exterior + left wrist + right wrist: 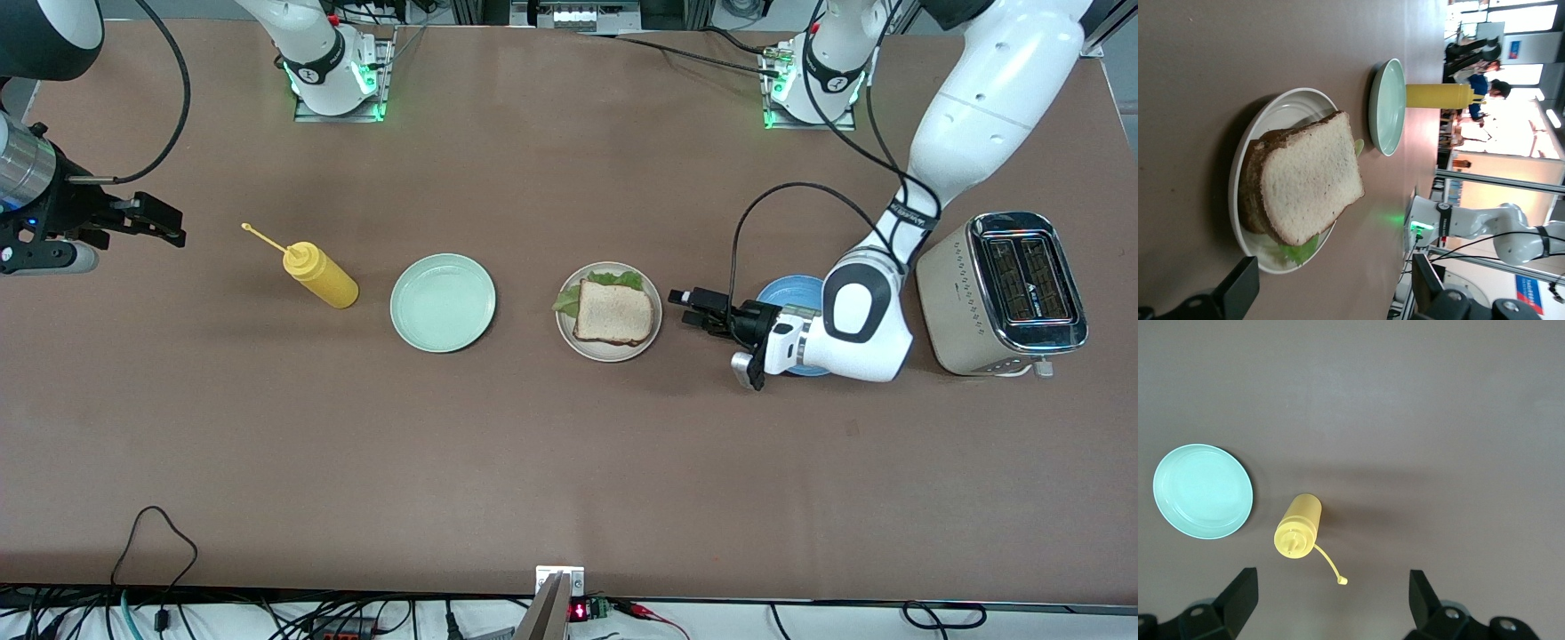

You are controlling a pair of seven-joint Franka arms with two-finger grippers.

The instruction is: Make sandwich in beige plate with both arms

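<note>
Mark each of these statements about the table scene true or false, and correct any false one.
1. The sandwich lies on the beige plate. True.
2. The left gripper grips the top bread slice. False: it is open, empty, beside the beige plate.
3. The mint green plate holds a lettuce leaf. False: it holds nothing.
4. The yellow squeeze bottle stands between the mint green plate and the right arm's end of the table. True.
5. The right gripper is shut on the bottle. False: it is open, apart from the bottle.
</note>
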